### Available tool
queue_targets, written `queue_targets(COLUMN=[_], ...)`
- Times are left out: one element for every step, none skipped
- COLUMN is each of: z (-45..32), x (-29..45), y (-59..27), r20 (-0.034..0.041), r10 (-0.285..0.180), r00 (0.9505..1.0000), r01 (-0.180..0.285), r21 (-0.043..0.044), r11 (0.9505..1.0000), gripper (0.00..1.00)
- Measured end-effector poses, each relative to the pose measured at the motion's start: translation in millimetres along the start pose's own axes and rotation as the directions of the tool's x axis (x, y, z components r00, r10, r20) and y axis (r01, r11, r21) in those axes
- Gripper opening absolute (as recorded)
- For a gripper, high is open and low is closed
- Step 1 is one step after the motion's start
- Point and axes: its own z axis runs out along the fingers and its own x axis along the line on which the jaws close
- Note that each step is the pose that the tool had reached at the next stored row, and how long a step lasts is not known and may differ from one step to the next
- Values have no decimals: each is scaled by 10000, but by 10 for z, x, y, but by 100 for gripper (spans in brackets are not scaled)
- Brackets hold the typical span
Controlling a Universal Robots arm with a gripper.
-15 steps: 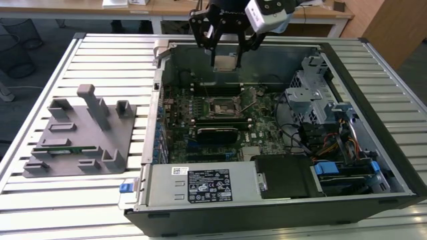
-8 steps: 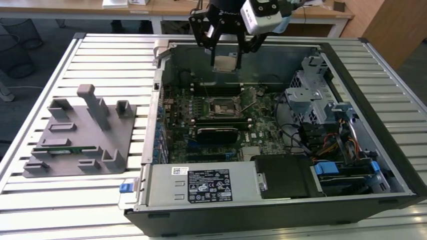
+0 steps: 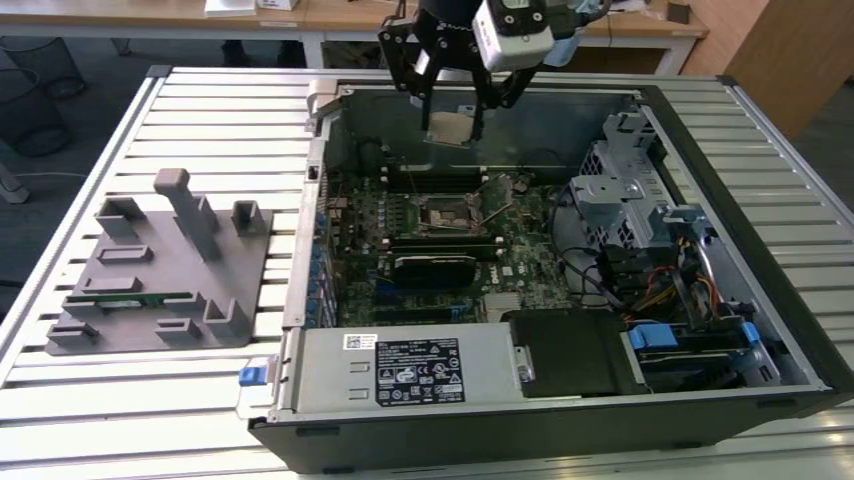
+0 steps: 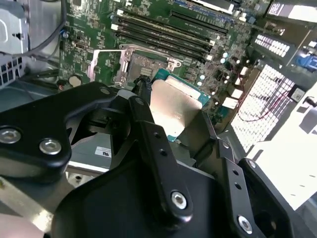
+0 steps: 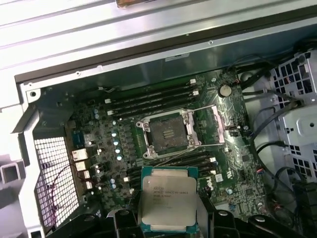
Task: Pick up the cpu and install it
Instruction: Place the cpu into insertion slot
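Observation:
The cpu is a flat square chip with a silver top and a thin green rim. It hangs in front of the far wall of the open computer case, with my gripper shut on its two sides. In both wrist views the cpu sits between the black fingers, level and above the green motherboard. The open socket lies uncovered near the board's middle, lower than the chip and offset from it.
A grey plastic tray with upright blocks and a green memory stick stands on the slatted table at the exterior view's left. Inside the case are memory slots, a drive cage, cables and a power supply.

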Motion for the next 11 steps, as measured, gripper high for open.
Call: queue_targets(z=[2, 4, 6, 9, 11, 12, 14, 16, 16, 17, 18], x=[0, 0, 0, 0, 0, 0, 0, 1, 1, 1, 1], y=[0, 0, 0, 0, 0, 0, 1, 2, 2, 4, 4], r20=[6, 12, 19, 26, 32, 37, 43, 48, 53, 58, 62], r10=[116, 238, 372, 509, 651, 783, 919, 1043, 1179, 1300, 1418], r00=[9999, 9997, 9993, 9987, 9979, 9969, 9958, 9945, 9930, 9915, 9899], r01=[-116, -238, -372, -509, -651, -783, -919, -1043, -1178, -1299, -1418], r21=[-1, -2, -5, -8, -10, -12, -15, -17, -18, -19, -20], r11=[9999, 9997, 9993, 9987, 9979, 9969, 9958, 9945, 9930, 9915, 9899], gripper=[53, 53, 53, 53, 53, 53, 53, 53, 53, 53, 53])
